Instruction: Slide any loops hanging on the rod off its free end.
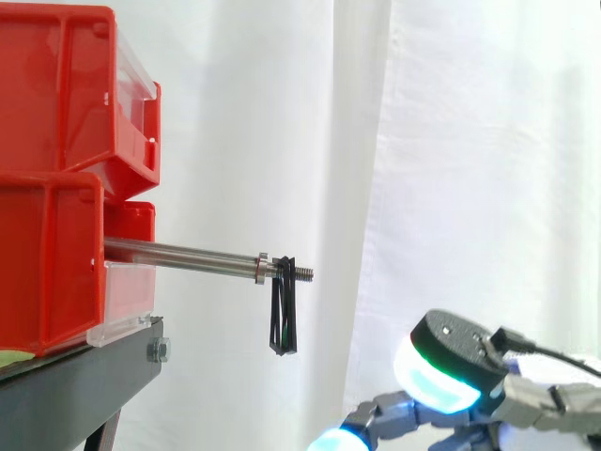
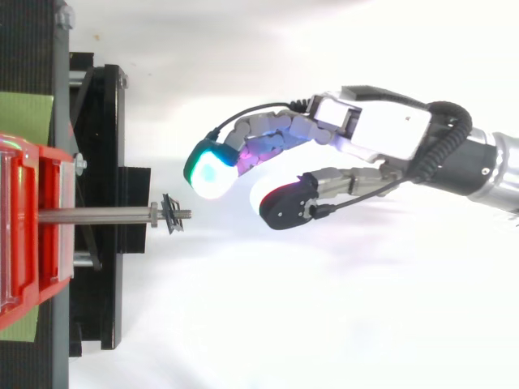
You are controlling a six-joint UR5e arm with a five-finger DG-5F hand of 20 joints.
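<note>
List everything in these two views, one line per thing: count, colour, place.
bins: two, red, stacked at the left on the stand.
rod: one, silver metal, sticking out level from the bins, free end threaded.
collar: one, silver, on the rod near its free end.
loop: at least one, black, hanging from the rod just past the collar.
stand: one, black, under the bins.
green sheet: seemingly one, green, flat on the stand under the bins.
curtain: one, white, behind everything.
hand: one, grey and white with glowing pads, open, beyond and below the rod's free end, touching nothing.
</note>
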